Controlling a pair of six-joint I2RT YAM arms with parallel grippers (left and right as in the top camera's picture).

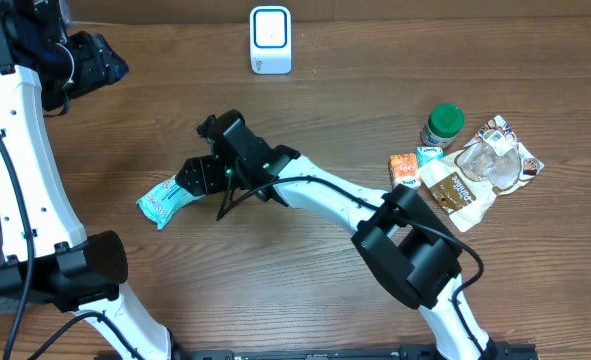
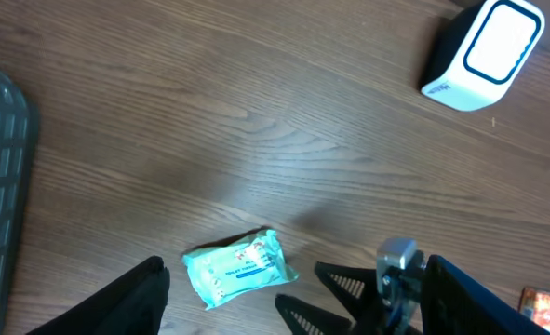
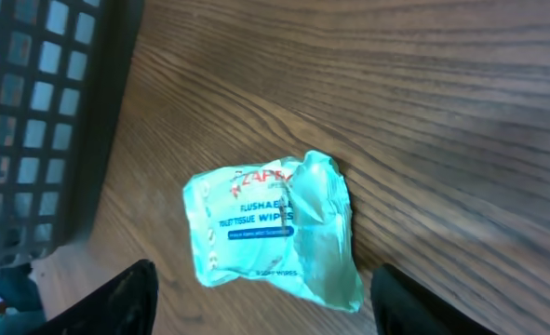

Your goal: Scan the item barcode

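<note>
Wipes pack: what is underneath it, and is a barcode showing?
The teal wipes pack lies on the bare wooden table, printed label up. No barcode shows on that face. Its underside is covered, so whatever is printed there cannot be seen.

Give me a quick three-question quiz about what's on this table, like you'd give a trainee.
1. True or false: the right gripper is shut on the wipes packet.
2. Which lies nearest the green-lidded jar? A the white scanner; B the small orange box; C the black basket.
3. Fill in: the packet's label reads "flushable toilet tissue ____".
Key: 1 false, its jaws stand open; 2 B; 3 wipes.
</note>
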